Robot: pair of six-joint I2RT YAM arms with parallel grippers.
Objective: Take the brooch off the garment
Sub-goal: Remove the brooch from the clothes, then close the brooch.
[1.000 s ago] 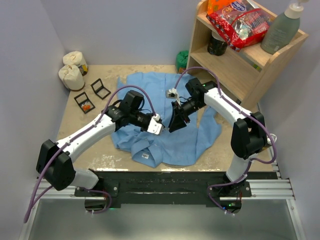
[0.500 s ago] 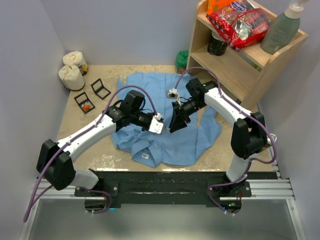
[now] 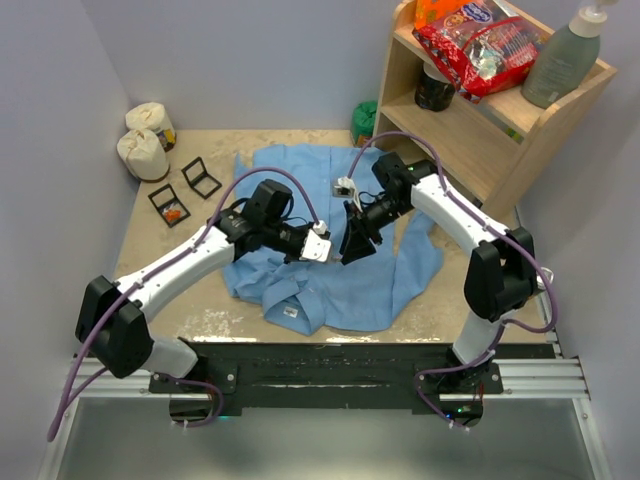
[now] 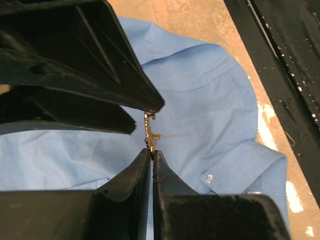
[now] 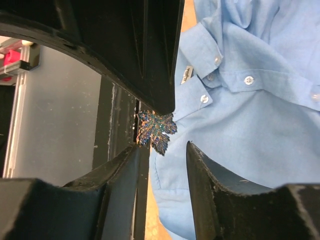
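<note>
The garment, a light-blue button-up shirt, lies crumpled in the middle of the table; it also shows in the left wrist view and the right wrist view. The brooch, a glittery multicoloured leaf, is held above the shirt. In the left wrist view the brooch shows edge-on as a thin gold strip. My left gripper is shut on its lower edge. My right gripper is open, tip to tip with the left gripper, one finger on each side of the brooch without touching it. The right gripper hovers over the shirt's middle.
A wooden shelf with a snack bag, a jar and a bottle stands at the back right. Two cloth pouches and two small black boxes sit at the back left. A green object lies behind the shirt.
My left gripper has closed, staying in the same place. The right gripper has barely shifted.
</note>
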